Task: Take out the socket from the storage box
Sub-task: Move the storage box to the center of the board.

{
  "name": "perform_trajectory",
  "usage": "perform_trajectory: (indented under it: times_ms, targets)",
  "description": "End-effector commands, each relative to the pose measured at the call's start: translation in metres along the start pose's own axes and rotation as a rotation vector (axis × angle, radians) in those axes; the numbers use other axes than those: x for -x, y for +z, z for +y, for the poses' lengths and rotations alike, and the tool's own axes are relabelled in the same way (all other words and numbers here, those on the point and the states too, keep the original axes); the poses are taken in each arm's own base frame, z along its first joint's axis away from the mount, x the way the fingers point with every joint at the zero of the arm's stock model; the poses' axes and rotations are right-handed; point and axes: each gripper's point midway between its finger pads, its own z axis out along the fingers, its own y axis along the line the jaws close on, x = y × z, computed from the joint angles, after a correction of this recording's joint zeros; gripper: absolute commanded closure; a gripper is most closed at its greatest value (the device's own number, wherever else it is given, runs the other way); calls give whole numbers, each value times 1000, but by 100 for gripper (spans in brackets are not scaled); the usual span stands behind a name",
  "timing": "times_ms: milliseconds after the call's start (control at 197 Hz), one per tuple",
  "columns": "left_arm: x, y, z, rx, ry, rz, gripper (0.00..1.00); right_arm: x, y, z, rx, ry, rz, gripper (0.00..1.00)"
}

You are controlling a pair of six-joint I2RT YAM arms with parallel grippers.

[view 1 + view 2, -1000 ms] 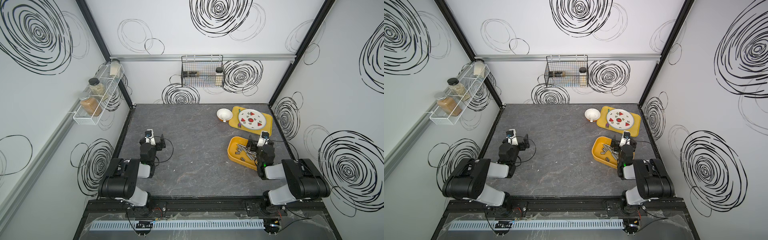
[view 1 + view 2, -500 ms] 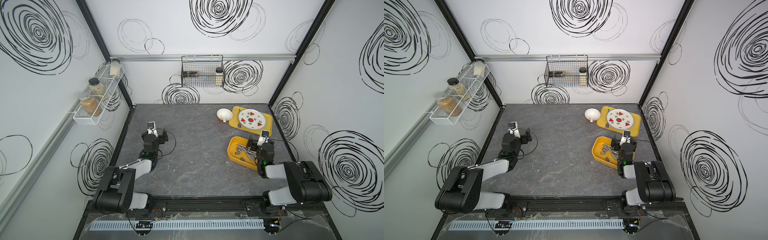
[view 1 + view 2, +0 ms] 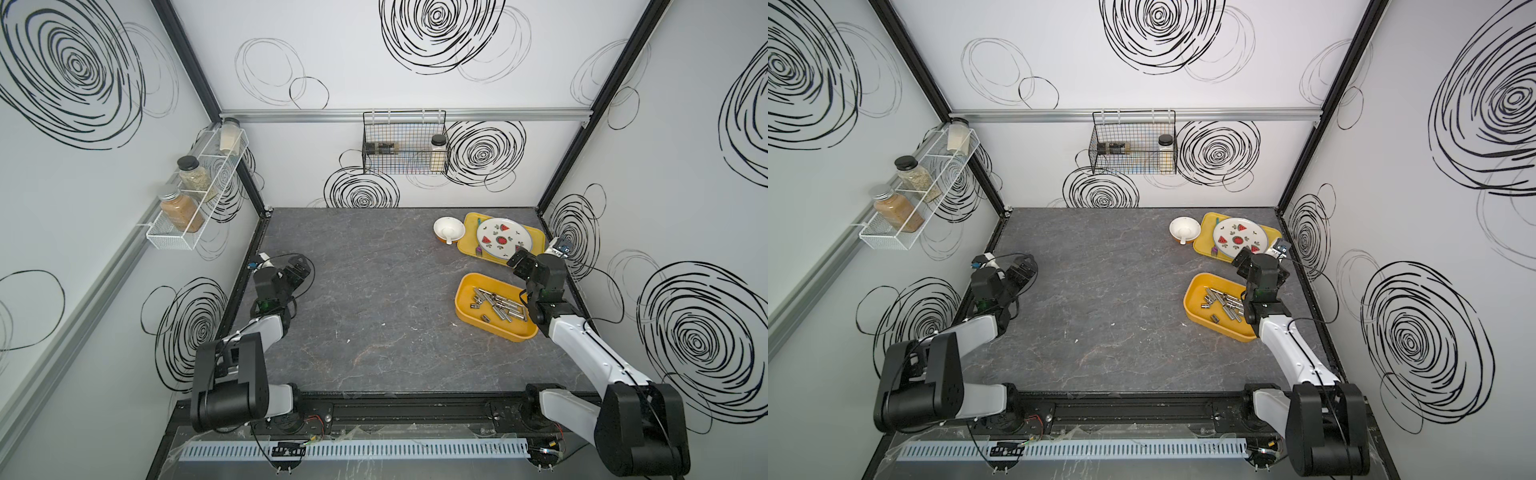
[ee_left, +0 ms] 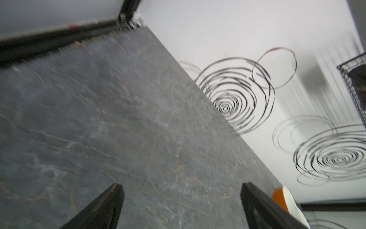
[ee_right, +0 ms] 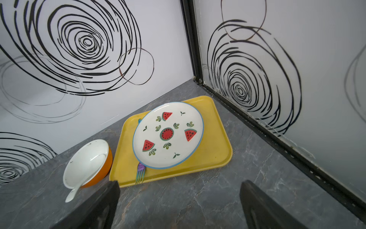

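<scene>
Steel sockets (image 3: 496, 308) in storage box (image 3: 468, 289) — top views only.

I've got the storage box (image 3: 511, 330) on the right side of the table (image 3: 374, 311), with the sockets (image 3: 496, 307) lying in it. Behind it, toward the back right corner, there's a tray (image 3: 468, 232) with a plate (image 3: 503, 237) on it, and a bowl (image 3: 449, 229) just left of the tray.

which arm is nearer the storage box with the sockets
Right. The right arm stands at the storage box's right end, jaws just past its far rim. The left arm is far across the table, at its left edge.
</scene>
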Motion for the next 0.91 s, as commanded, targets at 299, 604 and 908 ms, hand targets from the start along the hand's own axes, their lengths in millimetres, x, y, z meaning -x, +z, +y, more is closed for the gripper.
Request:
perform_trajectory:
  times_ms: [299,604,908]
  targets:
    - [-142,8,-211,-247,491,280,3,-7,-36,9,118,152,80,0]
    - [-291,11,-293,-328,797,582,16,-6,-41,-3,67,132,61,0]
    - [-391,21,-300,-298,953,759,27,-5,-43,-3,78,145,43,0]
